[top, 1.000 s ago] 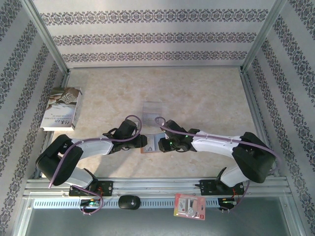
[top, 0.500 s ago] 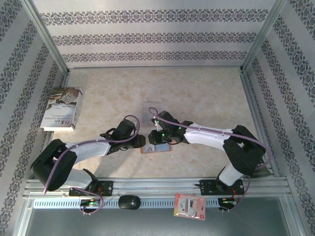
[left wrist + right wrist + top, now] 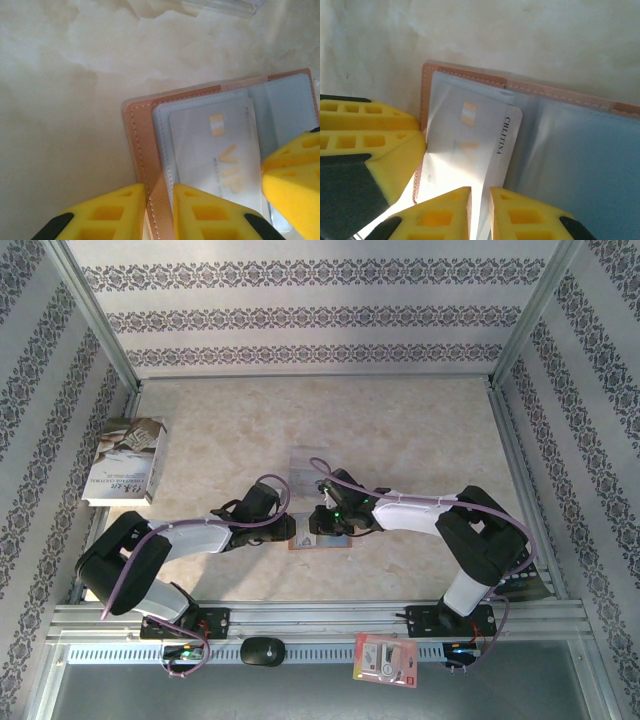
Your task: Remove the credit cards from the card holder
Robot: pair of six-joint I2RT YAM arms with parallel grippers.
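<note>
The card holder lies open on the worktop, between the two arms. The left gripper is narrowed onto its stitched leather edge, pinning it. The right gripper is closed thin on the lower edge of a credit card that appears part-way out of its grey-blue pocket. The pull likely wants to run straight along the pocket's mouth — slow and flat — while the left side holds firm. A twist could bend the card or drag the holder along.

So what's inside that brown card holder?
The card holder lies open; a pale credit card marked VIP sits in its grey-blue pocket. Any cards beneath it are covered.
</note>
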